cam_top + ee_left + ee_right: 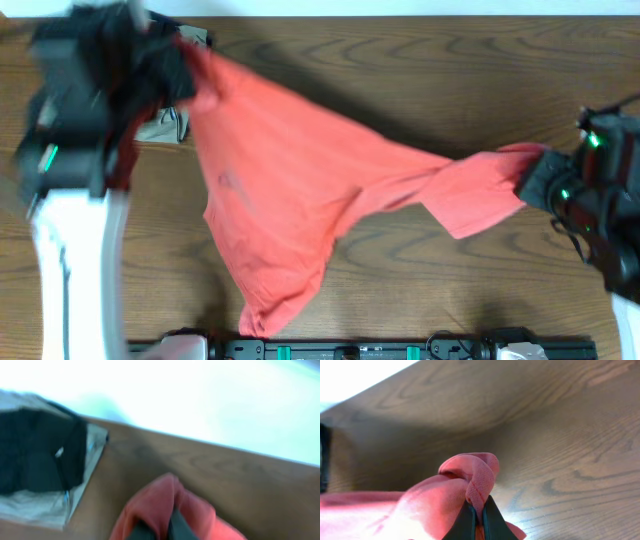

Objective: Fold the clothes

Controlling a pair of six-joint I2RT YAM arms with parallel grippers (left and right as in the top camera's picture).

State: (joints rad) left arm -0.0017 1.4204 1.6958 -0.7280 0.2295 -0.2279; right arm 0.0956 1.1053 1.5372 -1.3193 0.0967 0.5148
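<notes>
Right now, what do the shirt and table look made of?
The shirt: soft matte red-orange cloth, probably cotton knit; it drapes, bunches, and shows a stitched hem. The table: brown wood or wood-look laminate, slight sheen; grain lines show, which one is unclear.

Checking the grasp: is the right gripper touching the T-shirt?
Touching. The right wrist view shows the right gripper shut on a bunched fold of the T-shirt.
</notes>
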